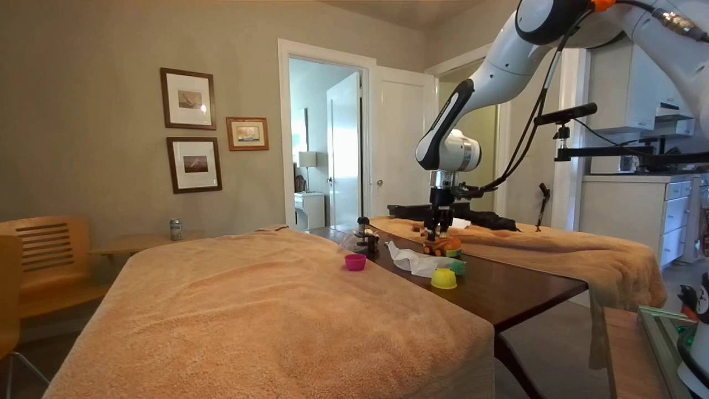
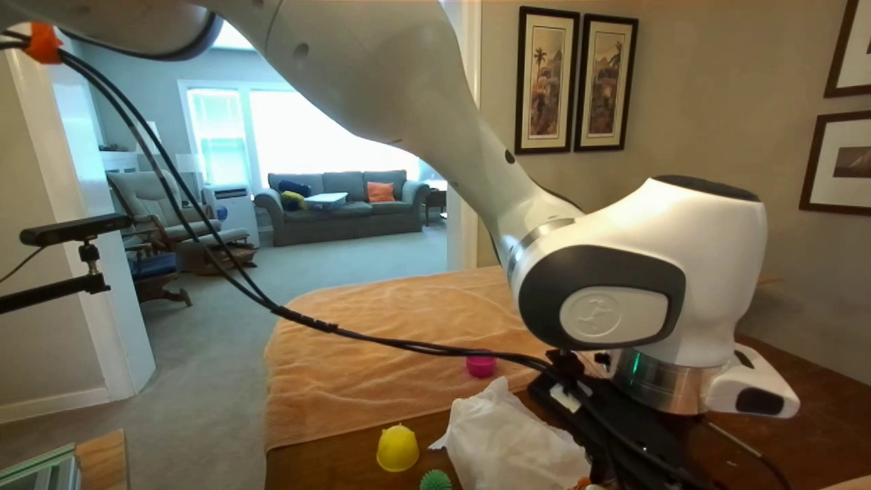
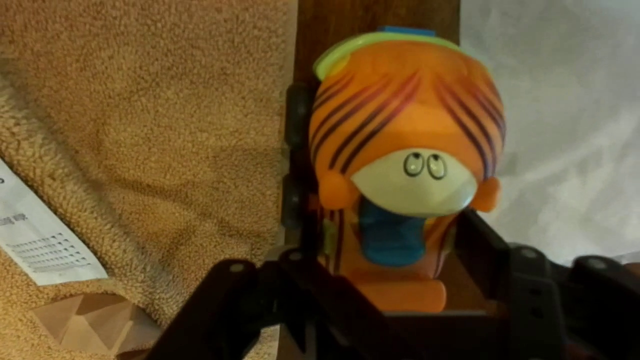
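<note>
- The robot's gripper (image 3: 389,227) points down, right over an orange toy (image 3: 407,125) with dark stripes and a funny face.
- In the wrist view, the toy's body is between the two black fingers (image 3: 487,250). There is a finger on each side, very close to it.
- I can't tell if the gripper is squeezing the toy or just standing around it.
- The toy's big round head pokes out past the fingertips, toward the top of the wrist view. It has a pale snout with two little eyes, and there is a blue patch under that.
- In an exterior view, the toy is right below the gripper and looks like it sits on the dark brown table (image 1: 526,282).
- A crumpled white bag (image 3: 555,125) lies just beside the toy, on the right in the wrist view.
- On the toy's other side is a fuzzy orange towel (image 3: 150,125). A white paper with print (image 3: 45,235) and a brown pointy thing (image 3: 95,322) are there too.
- Two dark, round bumps (image 3: 297,117) are by the toy's left edge in the wrist view. I can't tell if they belong to it.
- In both exterior views, a yellow cup (image 1: 443,279) and a green spiky ball (image 2: 435,480) are near the bag.
- A pink cup (image 2: 481,366) is on another orange towel (image 2: 408,313), well apart from the toy.
</note>
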Motion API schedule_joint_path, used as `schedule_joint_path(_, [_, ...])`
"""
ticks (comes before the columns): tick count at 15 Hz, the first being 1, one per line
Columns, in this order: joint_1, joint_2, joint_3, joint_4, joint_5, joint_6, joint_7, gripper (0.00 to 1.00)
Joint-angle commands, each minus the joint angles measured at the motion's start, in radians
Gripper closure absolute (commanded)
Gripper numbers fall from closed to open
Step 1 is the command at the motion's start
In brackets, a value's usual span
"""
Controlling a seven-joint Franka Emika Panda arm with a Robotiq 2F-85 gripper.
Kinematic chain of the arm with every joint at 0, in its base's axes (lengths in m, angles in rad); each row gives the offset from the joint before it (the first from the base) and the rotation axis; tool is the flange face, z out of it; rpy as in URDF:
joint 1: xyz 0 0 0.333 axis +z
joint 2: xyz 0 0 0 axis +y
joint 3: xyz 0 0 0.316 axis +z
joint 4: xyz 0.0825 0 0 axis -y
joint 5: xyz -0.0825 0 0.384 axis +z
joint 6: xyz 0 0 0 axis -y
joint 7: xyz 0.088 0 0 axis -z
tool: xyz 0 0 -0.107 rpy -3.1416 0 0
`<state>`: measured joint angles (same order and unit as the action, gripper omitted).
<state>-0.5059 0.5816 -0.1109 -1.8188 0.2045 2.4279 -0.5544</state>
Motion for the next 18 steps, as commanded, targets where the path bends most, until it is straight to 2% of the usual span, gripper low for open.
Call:
schedule_joint_path(1, [0.014, -0.035, 0.005, -0.091, -0.032, 0.015, -0.01, 0.55])
schedule_joint_path(10, [0.029, -0.079, -0.013, -0.161, -0.053, 0.014, 0.012, 0.55])
schedule_joint_path(18, [0.038, -0.083, -0.021, -0.166, -0.057, 0.011, 0.018, 0.55])
